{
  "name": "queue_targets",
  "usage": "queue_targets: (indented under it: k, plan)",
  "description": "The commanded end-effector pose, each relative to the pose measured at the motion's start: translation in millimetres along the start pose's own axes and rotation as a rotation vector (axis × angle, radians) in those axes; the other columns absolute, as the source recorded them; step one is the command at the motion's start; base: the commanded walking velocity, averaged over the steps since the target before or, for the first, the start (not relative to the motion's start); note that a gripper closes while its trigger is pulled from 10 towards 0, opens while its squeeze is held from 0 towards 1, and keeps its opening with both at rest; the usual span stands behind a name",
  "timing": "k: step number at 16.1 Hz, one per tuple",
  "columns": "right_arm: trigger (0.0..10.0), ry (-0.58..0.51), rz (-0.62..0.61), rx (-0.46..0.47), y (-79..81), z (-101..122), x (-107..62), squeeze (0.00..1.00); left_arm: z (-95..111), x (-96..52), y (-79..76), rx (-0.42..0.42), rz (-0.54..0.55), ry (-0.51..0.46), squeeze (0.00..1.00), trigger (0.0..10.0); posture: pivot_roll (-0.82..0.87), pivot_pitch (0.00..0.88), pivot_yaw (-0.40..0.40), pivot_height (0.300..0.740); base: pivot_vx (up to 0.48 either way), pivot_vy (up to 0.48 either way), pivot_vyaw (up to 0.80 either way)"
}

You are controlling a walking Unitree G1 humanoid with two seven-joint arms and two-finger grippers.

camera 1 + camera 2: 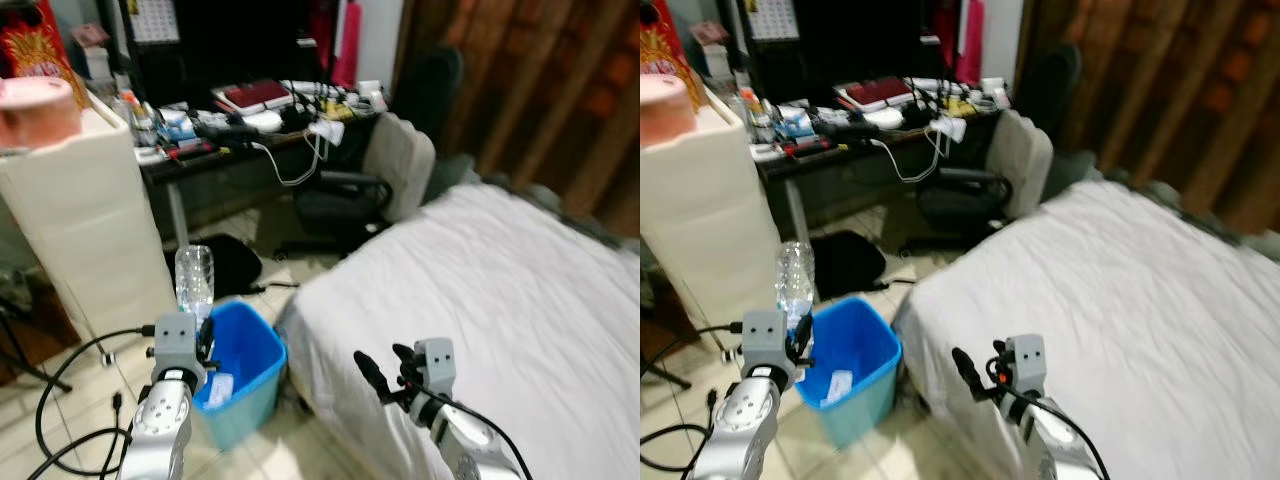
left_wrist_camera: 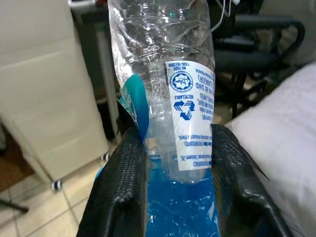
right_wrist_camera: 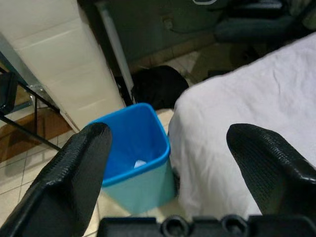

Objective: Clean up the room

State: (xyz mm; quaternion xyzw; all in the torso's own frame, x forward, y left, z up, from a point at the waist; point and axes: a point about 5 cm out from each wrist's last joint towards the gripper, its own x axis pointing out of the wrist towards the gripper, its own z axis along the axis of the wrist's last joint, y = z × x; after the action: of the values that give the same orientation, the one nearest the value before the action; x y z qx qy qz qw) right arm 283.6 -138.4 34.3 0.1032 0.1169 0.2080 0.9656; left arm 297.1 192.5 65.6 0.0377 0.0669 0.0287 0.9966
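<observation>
One clear crumpled plastic bottle [image 2: 163, 98] sat pinched mid-body in my left gripper [image 2: 170, 173] above the blue plastic bin [image 1: 245, 375]; light, squashy, slippery. Right gripper [image 3: 168, 148] jaws spread, empty.

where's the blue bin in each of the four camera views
Left eye view: bin low and left of centre, beside the bed.
Right eye view: bin low on the left, beside the bed.
Left wrist view: blue of the bin seen past the bottle, between the left claw's fingers.
Right wrist view: bin in the middle, beside the bed.
Shared landmark: the white bed.
</observation>
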Motion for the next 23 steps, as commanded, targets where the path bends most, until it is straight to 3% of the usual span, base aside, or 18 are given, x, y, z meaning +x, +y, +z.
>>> queue_targets:
  k: [1,4,14,15,17,18,20,22,23]
  plan:
    - [10.0,0.006,-0.024,-0.006,-8.0,0,-4.1,0.0,12,5.2,-15.0,0.011,-0.074,-0.055,0.0,10.0,0.06,0.0,-0.084,0.74,0.48,0.0,0.48]
    - [10.0,0.033,-0.051,-0.054,-9.6,-1,-1.5,0.0,15,13.3,-10.4,0.025,-0.091,-0.044,0.0,10.0,0.06,0.0,-0.081,0.74,0.48,0.0,0.31]
    - [10.0,0.049,-0.061,-0.051,-10.9,-10,-7.9,0.0,1,20.7,1.0,0.009,-0.101,0.022,0.0,10.0,0.04,0.0,-0.078,0.74,0.48,0.0,0.0]
    - [10.0,0.058,-0.058,-0.049,-10.4,-12,-9.2,0.0,-2,23.1,4.3,0.054,-0.09,0.034,0.0,10.0,0.04,0.0,-0.083,0.74,0.48,0.0,0.0]
    - [10.0,0.108,-0.044,-0.071,-10.5,-20,-15.9,0.0,-8,28.9,3.2,0.052,-0.095,0.092,0.0,10.0,0.02,0.0,-0.103,0.74,0.48,0.0,0.0]
    - [10.0,0.178,-0.002,-0.122,-7.7,-31,-23.8,0.0,-15,34.0,-6.4,0.079,-0.117,0.174,0.0,10.0,-0.02,0.0,-0.117,0.74,0.0,0.0,0.0]
    - [10.0,0.226,0.067,-0.158,-1.5,-38,-32.5,0.0,-21,37.8,-18.6,0.009,-0.144,0.277,0.0,10.0,-0.08,0.0,-0.121,0.74,0.0,0.0,0.0]
    - [10.0,0.231,0.077,-0.153,-0.1,-39,-35.0,0.0,-23,38.5,-21.0,-0.011,-0.134,0.315,0.0,10.0,-0.1,0.001,-0.118,0.74,0.0,0.0,0.0]
    - [10.0,0.231,0.076,-0.148,-0.1,-38,-38.3,0.0,-24,39.1,-23.6,-0.018,-0.122,0.343,1.0,10.0,-0.13,0.0,-0.108,0.74,0.0,0.0,0.0]
